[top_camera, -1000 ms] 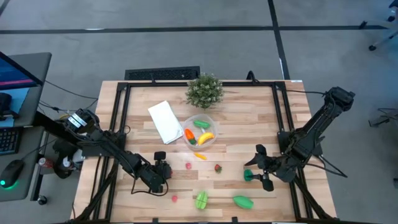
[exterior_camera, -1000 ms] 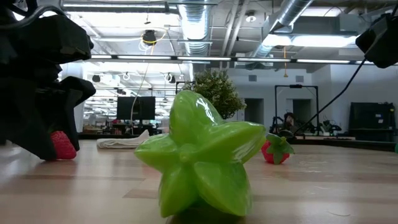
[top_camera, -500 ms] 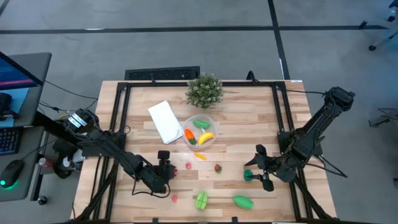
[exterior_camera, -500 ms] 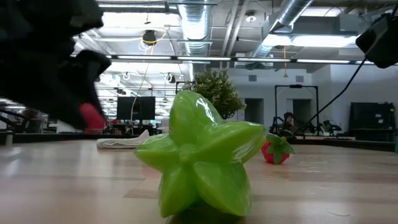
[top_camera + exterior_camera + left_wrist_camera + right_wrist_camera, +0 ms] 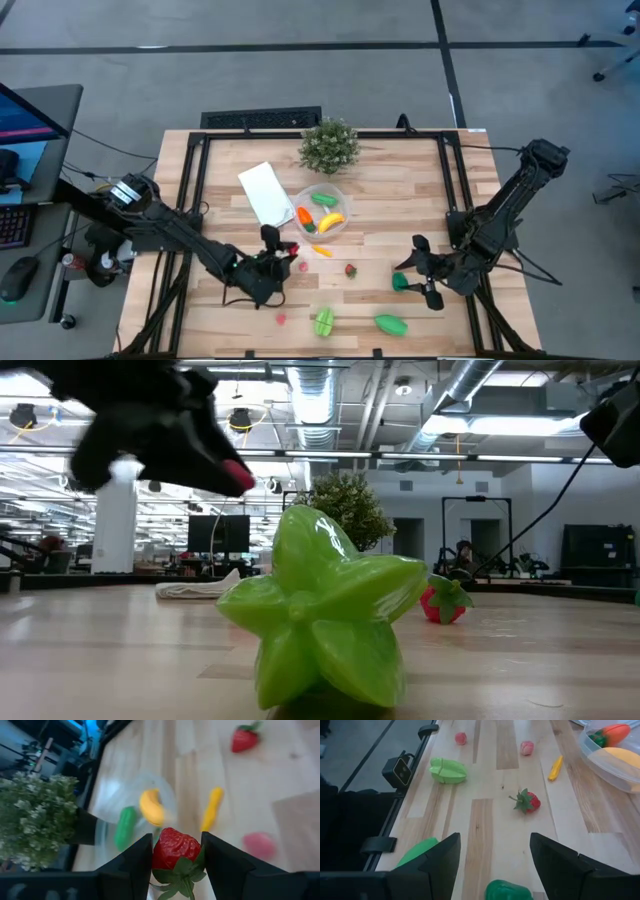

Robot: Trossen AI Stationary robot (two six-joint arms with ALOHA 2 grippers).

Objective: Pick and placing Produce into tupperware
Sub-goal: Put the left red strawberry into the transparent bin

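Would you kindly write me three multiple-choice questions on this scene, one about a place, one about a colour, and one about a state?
1. Where does the tupperware sit?
A. Just in front of the potted plant, beside the white cloth
B. At the table's right edge
C. Under the right gripper

2. What colour is the star-shaped fruit that fills the low view?
A. Red
B. Green
C. Yellow

3. What is the left gripper doing?
A. Resting open on the table
B. Holding the banana
C. Gripping a strawberry in its jaws

Answers:
1. A: the high view shows the container in front of the plant, beside the cloth.
2. B: it is bright green in the low view.
3. C: the left wrist view shows the red berry clamped between both dark fingers, and the banana lies in the container.
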